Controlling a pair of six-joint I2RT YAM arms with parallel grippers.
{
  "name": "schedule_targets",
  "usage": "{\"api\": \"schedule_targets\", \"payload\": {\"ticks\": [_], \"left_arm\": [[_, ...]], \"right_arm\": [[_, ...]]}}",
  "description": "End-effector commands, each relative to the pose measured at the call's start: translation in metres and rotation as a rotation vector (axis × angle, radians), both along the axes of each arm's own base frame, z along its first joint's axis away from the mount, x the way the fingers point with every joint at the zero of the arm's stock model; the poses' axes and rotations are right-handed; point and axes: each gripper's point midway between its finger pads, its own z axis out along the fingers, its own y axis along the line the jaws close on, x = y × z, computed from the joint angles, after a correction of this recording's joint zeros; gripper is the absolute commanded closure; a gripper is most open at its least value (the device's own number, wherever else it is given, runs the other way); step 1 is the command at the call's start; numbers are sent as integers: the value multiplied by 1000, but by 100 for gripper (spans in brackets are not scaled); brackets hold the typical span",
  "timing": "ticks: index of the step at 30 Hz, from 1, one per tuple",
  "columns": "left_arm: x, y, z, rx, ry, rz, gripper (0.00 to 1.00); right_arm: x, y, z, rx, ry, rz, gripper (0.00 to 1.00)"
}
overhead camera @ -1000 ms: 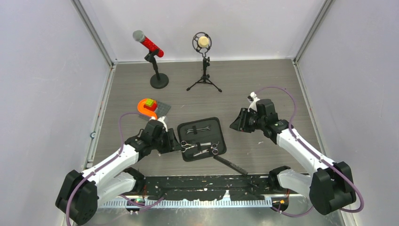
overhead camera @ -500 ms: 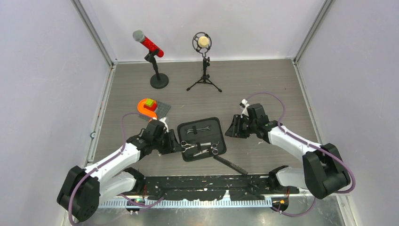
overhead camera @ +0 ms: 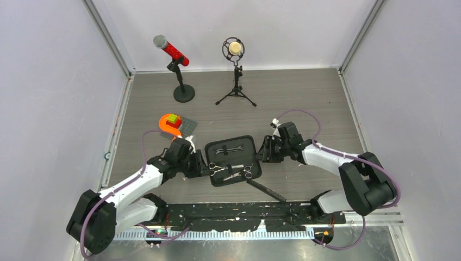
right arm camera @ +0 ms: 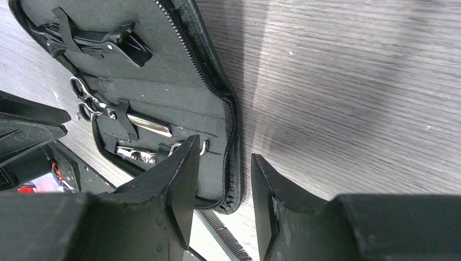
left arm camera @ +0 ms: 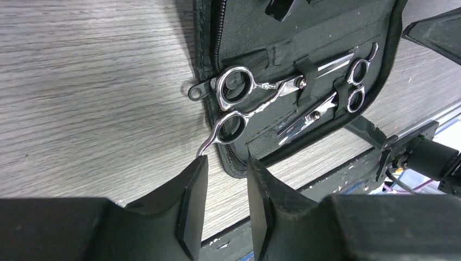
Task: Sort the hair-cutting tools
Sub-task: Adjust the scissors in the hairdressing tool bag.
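Top external view, going out from the arm bases: the narrow black comb lies loose on the wood-grain surface, just off the near right corner of the open black zip case. Strapped into the case's near half are the left scissors, rings toward the left edge, and the right scissors, rings the other way.

The left fingers sit at the case's left edge, only a little apart with nothing pinched. One tip is right by the left scissors' curved finger rest, though I can't tell if it's actually touching. The right fingers are spread at the right edge and most likely pinching it, with the zip seam showing in the gap.

Thin black hair clips are tucked under a strap in the far half. Way back stand a red microphone and a tripod microphone.
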Motion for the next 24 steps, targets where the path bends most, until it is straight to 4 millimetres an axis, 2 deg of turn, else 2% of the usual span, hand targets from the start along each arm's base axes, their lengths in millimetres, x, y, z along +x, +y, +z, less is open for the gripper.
{"api": "schedule_targets", "payload": {"ticks": [1,9,15,22,24], "left_arm": [[8,-10,8,-45,-22,-13,66],[10,-19,6,-70,9,-33,66],[14,-23,7,-77,8,-33,69],[20,-30,10,-86,8,-39,73],[22,-34,13,-92,2,-46,73]], "right_arm": [[10,9,1,9,-39,0,61],[4,10,-13,-1,-8,7,70],[2,10,-16,0,2,1,79],[0,10,-19,7,-1,-5,94],[0,11,-19,14,0,-7,95]]}}
